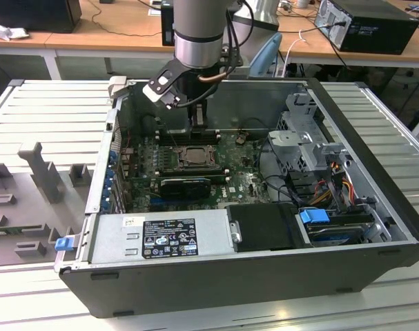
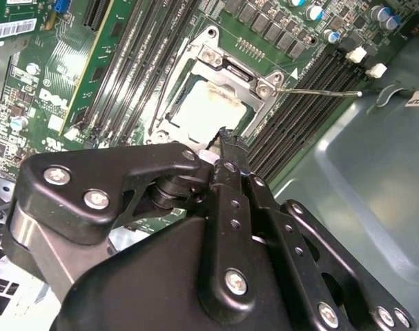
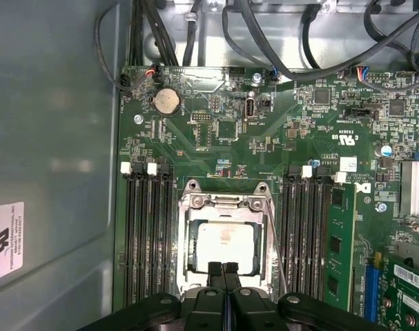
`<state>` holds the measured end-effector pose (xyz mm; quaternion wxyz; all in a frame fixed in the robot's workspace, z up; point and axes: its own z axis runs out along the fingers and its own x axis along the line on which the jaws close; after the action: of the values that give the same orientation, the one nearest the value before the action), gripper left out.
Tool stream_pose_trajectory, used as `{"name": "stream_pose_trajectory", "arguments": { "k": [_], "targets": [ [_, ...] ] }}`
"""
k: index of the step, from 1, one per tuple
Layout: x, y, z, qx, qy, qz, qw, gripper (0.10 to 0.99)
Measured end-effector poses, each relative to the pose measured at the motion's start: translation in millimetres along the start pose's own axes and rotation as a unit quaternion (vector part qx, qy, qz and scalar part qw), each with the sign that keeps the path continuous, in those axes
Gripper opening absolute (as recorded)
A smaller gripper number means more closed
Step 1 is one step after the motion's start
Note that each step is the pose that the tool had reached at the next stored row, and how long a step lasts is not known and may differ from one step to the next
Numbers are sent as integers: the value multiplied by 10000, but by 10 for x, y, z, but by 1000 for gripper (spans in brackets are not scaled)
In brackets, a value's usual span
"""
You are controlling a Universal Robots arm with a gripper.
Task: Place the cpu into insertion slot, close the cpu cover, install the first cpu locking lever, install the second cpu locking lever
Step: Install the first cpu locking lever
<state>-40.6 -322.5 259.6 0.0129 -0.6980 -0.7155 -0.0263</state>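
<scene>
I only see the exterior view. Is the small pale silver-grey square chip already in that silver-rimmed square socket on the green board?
Observer: Yes; in the first wrist view the pale silver-grey square chip sits there, a thin silver frame plate flat around it.
Visitor: Is the black gripper open?
Observer: No; the first wrist view shows its fingertips pressed together at the chip's edge.
Visitor: Anything sticking out?
Observer: In the second wrist view, a thin metal rod angles off the frame's corner.
</scene>
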Motion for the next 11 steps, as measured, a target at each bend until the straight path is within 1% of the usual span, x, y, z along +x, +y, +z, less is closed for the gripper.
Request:
{"name": "stream_pose_trajectory", "arguments": {
  "k": [7, 9, 11],
  "targets": [
    [6, 2, -105, 0, 0, 1, 10000, 106],
    [8, 3, -141, 0, 0, 1, 10000, 106],
    [11, 4, -193, 0, 0, 0, 10000, 106]
  ]
}}
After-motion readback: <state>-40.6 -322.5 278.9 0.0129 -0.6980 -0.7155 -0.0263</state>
